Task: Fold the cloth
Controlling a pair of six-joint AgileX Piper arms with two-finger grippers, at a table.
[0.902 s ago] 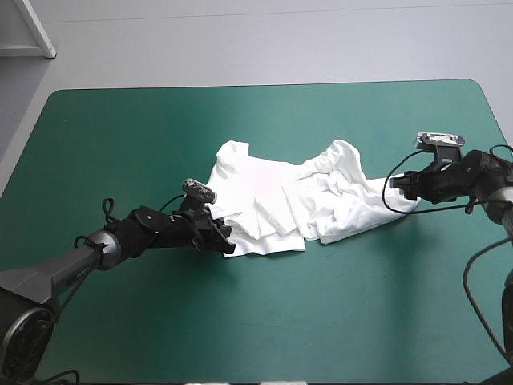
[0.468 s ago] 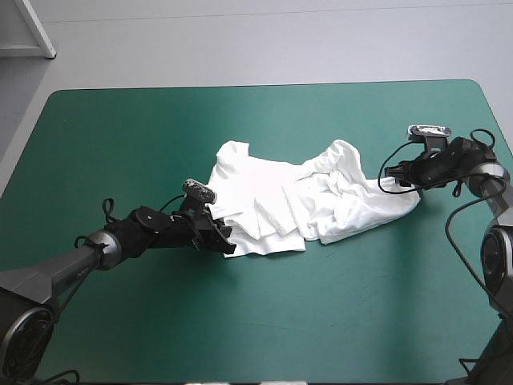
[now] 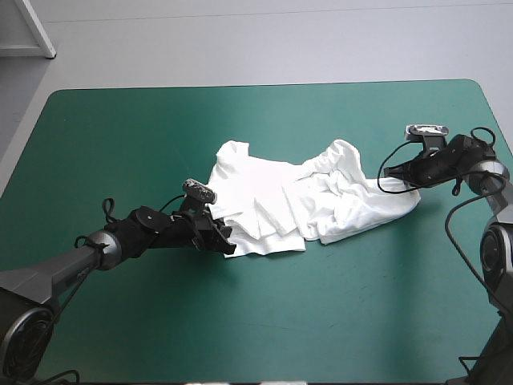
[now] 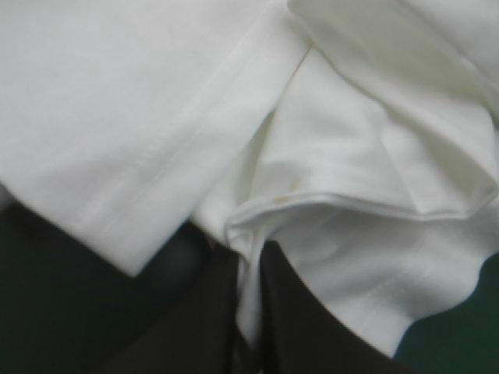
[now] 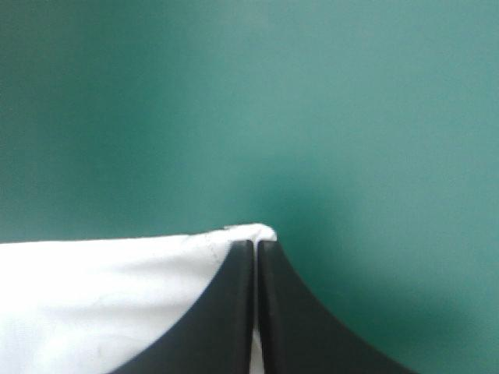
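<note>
The white T-shirt (image 3: 304, 200) lies crumpled and partly spread in the middle of the teal-green table. My left gripper (image 3: 228, 245) sits at its near left corner, shut on a fold of the T-shirt (image 4: 312, 234), with the cloth pinched between the black fingers (image 4: 296, 312). My right gripper (image 3: 394, 183) is at the shirt's right end, shut on the T-shirt (image 5: 117, 296); its fingers (image 5: 226, 312) meet right at the hem's corner, with bare teal-green cover ahead of them.
Teal-green table (image 3: 264, 321) stretches wide on the near side and behind the shirt. A pale board edge (image 3: 36, 28) stands beyond the table's far left corner.
My right arm swung its wrist toward the shirt's right end, and its fingers went from open to shut on the hem. The left arm has not moved.
</note>
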